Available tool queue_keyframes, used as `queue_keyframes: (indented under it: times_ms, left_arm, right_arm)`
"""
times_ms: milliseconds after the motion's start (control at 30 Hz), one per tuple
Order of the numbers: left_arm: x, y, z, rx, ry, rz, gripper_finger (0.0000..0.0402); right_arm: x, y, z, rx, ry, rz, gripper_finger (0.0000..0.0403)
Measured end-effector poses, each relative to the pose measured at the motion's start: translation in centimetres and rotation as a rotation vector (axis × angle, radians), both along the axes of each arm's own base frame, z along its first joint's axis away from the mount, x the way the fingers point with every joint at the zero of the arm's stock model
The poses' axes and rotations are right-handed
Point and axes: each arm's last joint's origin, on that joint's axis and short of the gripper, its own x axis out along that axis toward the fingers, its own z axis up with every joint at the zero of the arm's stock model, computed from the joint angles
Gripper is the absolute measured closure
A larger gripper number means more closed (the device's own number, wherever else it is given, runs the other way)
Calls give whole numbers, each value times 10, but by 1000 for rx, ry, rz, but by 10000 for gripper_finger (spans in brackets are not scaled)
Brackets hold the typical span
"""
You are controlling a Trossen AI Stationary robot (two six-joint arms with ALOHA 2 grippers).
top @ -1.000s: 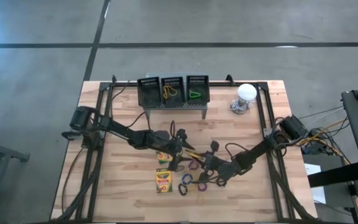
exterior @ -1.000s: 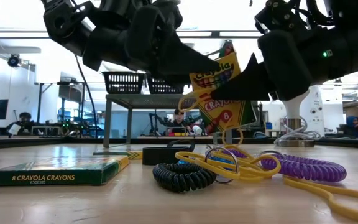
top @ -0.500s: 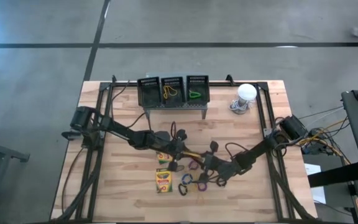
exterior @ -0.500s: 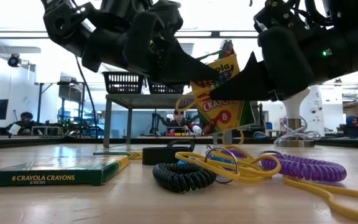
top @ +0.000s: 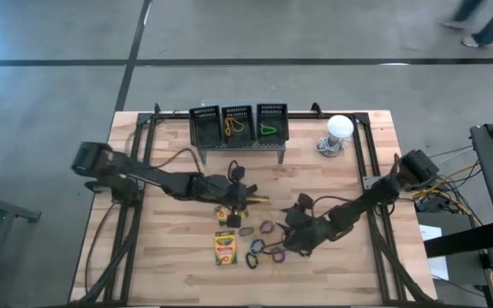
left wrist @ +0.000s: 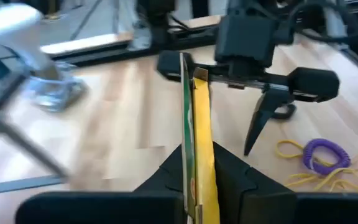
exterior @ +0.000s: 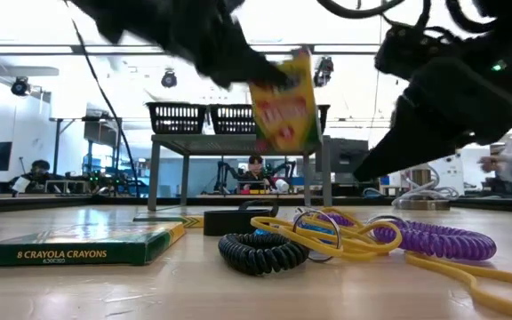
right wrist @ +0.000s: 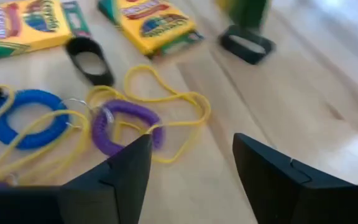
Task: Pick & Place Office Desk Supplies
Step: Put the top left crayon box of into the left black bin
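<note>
The left gripper is clamped on a small yellow-and-green crayon box and holds it in the air above the middle of the wooden table — in the left wrist view the box stands edge-on between the two dark fingers. The right gripper is just beside it, over the pile of loops, with its fingers spread apart and nothing between them. Under it lie a purple coiled elastic loop, a blue coiled loop and thin yellow rubber bands, tangled together, with a black loop near them. Two more crayon boxes lie flat on the table: one toward the front edge, another between it and the left gripper. At the far side stands a grey perforated metal stand with three black bins, and a white dome-shaped object sits well apart to its right.
</note>
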Motion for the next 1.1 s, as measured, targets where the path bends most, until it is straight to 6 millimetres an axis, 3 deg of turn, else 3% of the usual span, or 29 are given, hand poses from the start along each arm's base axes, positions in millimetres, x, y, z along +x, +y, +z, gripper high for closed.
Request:
queue_keyframes:
  times_ms: [133,267,400,500,600,733,800,933,1100]
  left_arm:
    - [-22,0,56,79,64,108,361]
    - [-52,12,118,129,108,202,360]
    - [-79,42,167,167,84,291,360]
    - [-95,80,184,197,59,395,360]
    - [-109,129,181,128,66,499,359]
    - [-133,196,150,-58,95,547,359]
    - [-145,220,132,-153,72,548,359]
    - [-163,245,99,-233,19,526,359]
    - [-167,248,75,-219,23,528,359]
  right_arm:
    - [-4,1,1,-60,-43,-47,167]
    - [-4,2,-6,-82,-43,-68,165]
    - [-3,1,-13,-102,-27,-77,165]
    - [-3,1,-15,-102,-28,-80,165]
    - [-2,1,-14,-101,-40,-84,165]
    - [-1,1,-14,-107,-41,-84,165]
    - [-1,0,-14,-109,-40,-88,165]
    - [1,-3,-14,-109,-40,-99,165]
    - [2,-5,-14,-108,-40,-107,165]
